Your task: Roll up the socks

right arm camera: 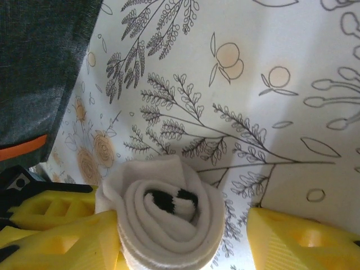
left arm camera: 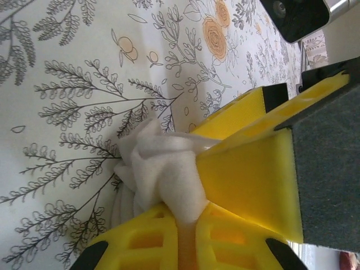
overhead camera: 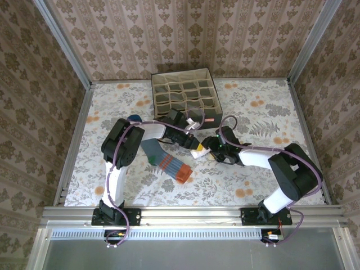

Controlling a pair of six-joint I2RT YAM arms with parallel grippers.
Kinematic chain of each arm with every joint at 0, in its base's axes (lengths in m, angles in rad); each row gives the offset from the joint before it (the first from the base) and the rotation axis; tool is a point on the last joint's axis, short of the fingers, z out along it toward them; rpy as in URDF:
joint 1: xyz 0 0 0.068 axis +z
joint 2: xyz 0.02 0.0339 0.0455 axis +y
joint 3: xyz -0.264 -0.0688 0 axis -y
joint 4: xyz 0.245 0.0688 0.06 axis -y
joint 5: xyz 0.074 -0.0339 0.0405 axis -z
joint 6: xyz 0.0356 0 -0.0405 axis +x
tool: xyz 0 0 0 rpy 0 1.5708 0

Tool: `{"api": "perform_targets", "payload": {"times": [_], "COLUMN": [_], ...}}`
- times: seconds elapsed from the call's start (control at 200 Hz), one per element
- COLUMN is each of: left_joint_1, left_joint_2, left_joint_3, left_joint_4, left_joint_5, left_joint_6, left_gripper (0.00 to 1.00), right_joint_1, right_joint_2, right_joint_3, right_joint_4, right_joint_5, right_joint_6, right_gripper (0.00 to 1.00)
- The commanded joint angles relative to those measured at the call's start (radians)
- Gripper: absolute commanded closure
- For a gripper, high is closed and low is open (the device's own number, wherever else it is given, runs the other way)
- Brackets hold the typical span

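Observation:
A white sock with black stripes (right arm camera: 169, 222) lies rolled into a spiral on the flowered table (overhead camera: 264, 107), its end facing the right wrist camera. My left gripper (left arm camera: 188, 225) is shut on a bunched fold of that white sock (left arm camera: 166, 177) at the roll's edge. My right gripper (right arm camera: 180, 250) is open around the roll; its left finger (right arm camera: 62, 244) touches the roll, and its right finger (right arm camera: 298, 242) stands apart. In the top view both grippers (overhead camera: 191, 142) (overhead camera: 210, 150) meet at the white sock (overhead camera: 198, 152). A grey-blue striped sock with an orange cuff (overhead camera: 169, 163) lies flat to the left.
The grey fabric box with many compartments (overhead camera: 183, 93) stands just behind the grippers; its dark wall (right arm camera: 39, 67) shows at the upper left in the right wrist view. A blue sock toe (overhead camera: 134, 118) peeks out behind the left arm. Metal rails edge the table.

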Motion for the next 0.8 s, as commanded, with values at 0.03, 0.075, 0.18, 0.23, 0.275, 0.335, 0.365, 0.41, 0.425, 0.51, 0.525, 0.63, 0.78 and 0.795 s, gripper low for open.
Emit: {"api": "perform_targets", "payload": {"times": [0.03,0.075,0.18,0.23,0.275,0.335,0.365,0.41,0.425,0.51,0.525,0.63,0.78,0.795], "left_joint_1": [-0.018,-0.018,-0.016,-0.014,-0.012,-0.012,-0.012,-0.012,-0.012,-0.012,-0.012,-0.012,-0.006,-0.005], "left_joint_2": [0.065,0.067,0.067,0.064,0.061,0.057,0.055,0.049,0.048,0.029,0.024,-0.027,-0.137,-0.146], "left_joint_3": [-0.055,-0.060,-0.064,-0.067,-0.073,-0.075,-0.073,-0.073,-0.074,-0.079,-0.081,-0.102,-0.165,-0.171], "left_joint_4": [0.009,0.022,0.024,0.027,0.033,0.034,0.034,0.028,0.027,0.024,0.023,0.030,0.093,0.102], "left_joint_5": [-0.008,-0.002,0.002,-0.001,-0.002,0.000,0.000,0.000,0.000,-0.007,-0.007,-0.020,-0.024,-0.020], "left_joint_6": [-0.075,-0.088,-0.096,-0.099,-0.102,-0.102,-0.101,-0.094,-0.091,-0.065,-0.058,-0.003,0.059,0.063], "left_gripper": [1.00,1.00,0.99,0.98,0.97,0.96,0.96,0.94,0.93,0.88,0.87,0.74,0.60,0.59], "right_joint_1": [0.012,0.014,0.018,0.021,0.025,0.028,0.029,0.029,0.029,0.030,0.030,0.030,0.032,0.032], "right_joint_2": [0.091,0.112,0.153,0.167,0.178,0.193,0.201,0.208,0.210,0.200,0.195,0.143,0.023,0.012], "right_joint_3": [0.040,0.042,0.046,0.045,0.043,0.039,0.036,0.031,0.028,0.001,-0.006,-0.044,-0.073,-0.075], "right_joint_4": [0.051,0.069,0.094,0.103,0.114,0.133,0.142,0.153,0.156,0.180,0.185,0.207,0.148,0.141], "right_joint_5": [0.009,-0.001,-0.022,-0.028,-0.033,-0.039,-0.043,-0.046,-0.047,-0.036,-0.033,-0.019,0.015,0.019], "right_joint_6": [0.036,0.044,0.061,0.069,0.077,0.084,0.086,0.083,0.082,0.062,0.056,-0.031,-0.220,-0.239], "right_gripper": [0.40,0.42,0.52,0.57,0.60,0.66,0.72,0.79,0.82,0.91,0.92,0.99,1.00,1.00]}}
